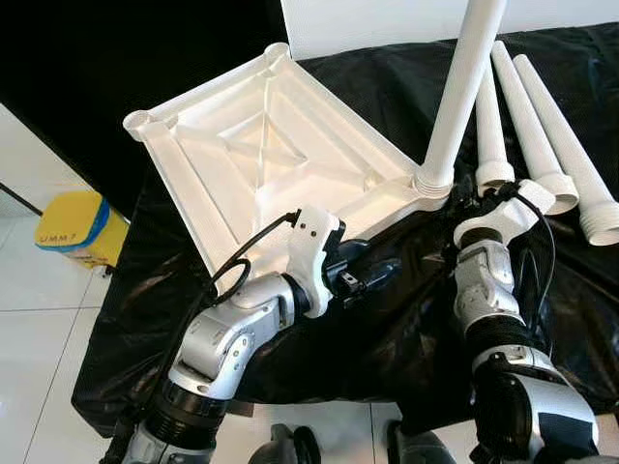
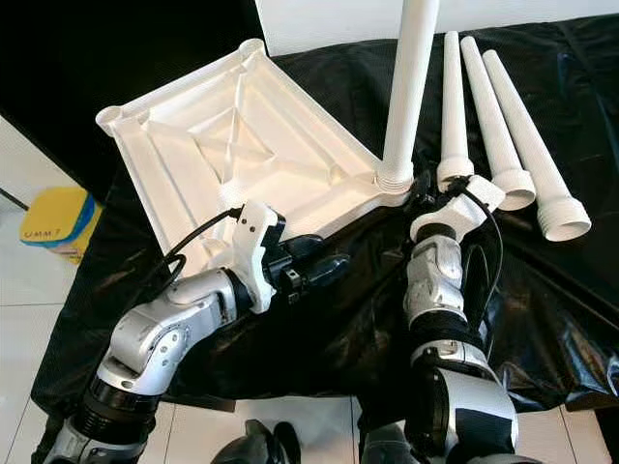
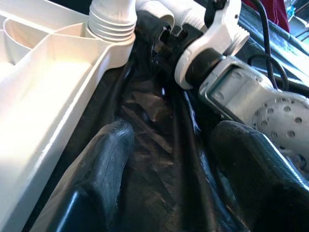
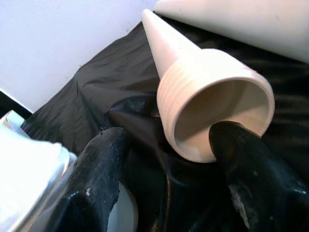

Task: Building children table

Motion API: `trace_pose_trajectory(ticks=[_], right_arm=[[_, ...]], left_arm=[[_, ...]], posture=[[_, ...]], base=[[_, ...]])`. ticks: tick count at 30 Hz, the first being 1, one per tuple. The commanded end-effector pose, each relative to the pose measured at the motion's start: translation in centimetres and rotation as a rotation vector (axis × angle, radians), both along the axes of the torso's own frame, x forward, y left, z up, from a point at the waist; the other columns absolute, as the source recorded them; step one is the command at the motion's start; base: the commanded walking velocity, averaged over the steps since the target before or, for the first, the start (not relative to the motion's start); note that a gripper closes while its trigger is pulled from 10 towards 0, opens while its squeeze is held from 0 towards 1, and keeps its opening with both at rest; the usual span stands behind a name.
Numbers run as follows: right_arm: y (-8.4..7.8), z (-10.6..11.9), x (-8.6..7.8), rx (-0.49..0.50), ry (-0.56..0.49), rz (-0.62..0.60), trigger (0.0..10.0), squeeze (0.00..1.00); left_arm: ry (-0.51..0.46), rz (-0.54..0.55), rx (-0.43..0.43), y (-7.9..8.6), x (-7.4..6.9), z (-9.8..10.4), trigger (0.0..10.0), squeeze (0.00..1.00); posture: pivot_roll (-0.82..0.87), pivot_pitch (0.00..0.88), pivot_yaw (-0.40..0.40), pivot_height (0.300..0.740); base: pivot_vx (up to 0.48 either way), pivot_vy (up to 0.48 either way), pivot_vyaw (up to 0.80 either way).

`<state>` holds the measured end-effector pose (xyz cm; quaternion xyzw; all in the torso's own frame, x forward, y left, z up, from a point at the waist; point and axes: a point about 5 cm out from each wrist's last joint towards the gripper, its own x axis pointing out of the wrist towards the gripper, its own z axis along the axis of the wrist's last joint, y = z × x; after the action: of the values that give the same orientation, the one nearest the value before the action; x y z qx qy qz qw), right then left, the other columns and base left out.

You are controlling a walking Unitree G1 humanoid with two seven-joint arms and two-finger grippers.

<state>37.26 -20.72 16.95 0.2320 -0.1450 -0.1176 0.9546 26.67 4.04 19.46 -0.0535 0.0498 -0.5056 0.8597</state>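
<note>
From the head camera, a white plastic tabletop [image 1: 271,155] lies upside down on a surface draped in black sheeting [image 1: 387,329], its ribbed underside facing up. One white leg [image 1: 459,87] stands upright, seated in the tabletop's corner socket nearest the robot's right arm. Three more loose legs [image 1: 542,126] lie side by side on the sheeting to the right of it, threaded ends toward the robot. A yellow bin [image 1: 73,227] sits on the white tiled floor at far left. The left gripper [image 1: 382,273] reaches over the sheeting just beside the tabletop's near edge; the right gripper [image 1: 474,198] is at the base of the standing leg, next to the nearest loose leg. In the left wrist view, the left gripper's two black fingers [image 3: 104,164] are spread apart with nothing between them, above black sheeting, the tabletop's edge alongside. In the right wrist view, the right gripper's fingers [image 4: 241,159] are also apart, one fingertip at the rim of a loose leg's threaded open end [image 4: 212,106], not clamped on it.
</note>
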Motion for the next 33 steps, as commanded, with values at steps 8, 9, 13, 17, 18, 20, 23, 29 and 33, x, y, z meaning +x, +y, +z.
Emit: trace_pose_trajectory(ticks=[8,9,13,17,18,20,23,29,33], right_arm=[[0.3,1.3,1.4,0.033,0.001,0.041,0.0,0.00],[0.3,1.3,1.4,0.033,0.001,0.041,0.0,0.00],[0.1,2.2,1.8,0.038,-0.017,0.042,10.0,0.00],[0.0,2.5,2.1,0.042,-0.015,0.054,10.0,0.00],[0.0,2.5,2.1,0.042,-0.015,0.054,10.0,0.00],[0.1,2.7,2.4,0.057,-0.021,0.073,0.0,0.00],[0.2,2.9,2.4,0.056,-0.037,0.079,0.0,0.00],[0.5,3.7,2.2,-0.014,-0.100,0.078,0.0,0.00],[0.8,4.6,1.7,-0.132,-0.164,0.064,0.0,0.00]], left_arm=[[0.014,-0.074,-0.004,-0.1,-0.8,-0.2,10.0,0.00],[0.014,-0.074,-0.004,-0.1,-0.8,-0.2,10.0,0.00],[0.016,-0.073,-0.003,-0.1,-0.8,-0.2,10.0,0.00],[0.017,-0.072,-0.002,0.0,-0.8,-0.1,10.0,0.00],[0.017,-0.072,-0.002,0.0,-0.8,-0.1,10.0,0.00],[0.016,-0.074,0.000,0.0,-0.9,-0.1,10.0,0.00],[0.015,-0.072,0.000,0.0,-0.9,-0.1,10.0,0.00],[0.015,-0.065,-0.003,-0.1,-0.9,-0.1,10.0,0.00],[0.011,-0.058,-0.005,-0.1,-0.8,-0.1,10.0,0.00]], posture=[[-0.12,0.204,0.158,0.740],[-0.12,0.204,0.158,0.740],[-0.11,0.199,0.161,0.740],[-0.11,0.193,0.165,0.740],[-0.11,0.193,0.165,0.740],[-0.11,0.187,0.162,0.740],[-0.11,0.184,0.161,0.740],[-0.11,0.174,0.151,0.740],[-0.11,0.161,0.139,0.740]], base=[[0.000,0.000,0.00],[0.000,0.000,0.00],[0.000,0.000,0.00],[0.000,0.000,0.00],[0.000,0.000,0.00],[0.000,0.000,0.00],[0.000,0.000,0.00],[0.000,0.000,0.00],[0.000,0.000,0.00]])
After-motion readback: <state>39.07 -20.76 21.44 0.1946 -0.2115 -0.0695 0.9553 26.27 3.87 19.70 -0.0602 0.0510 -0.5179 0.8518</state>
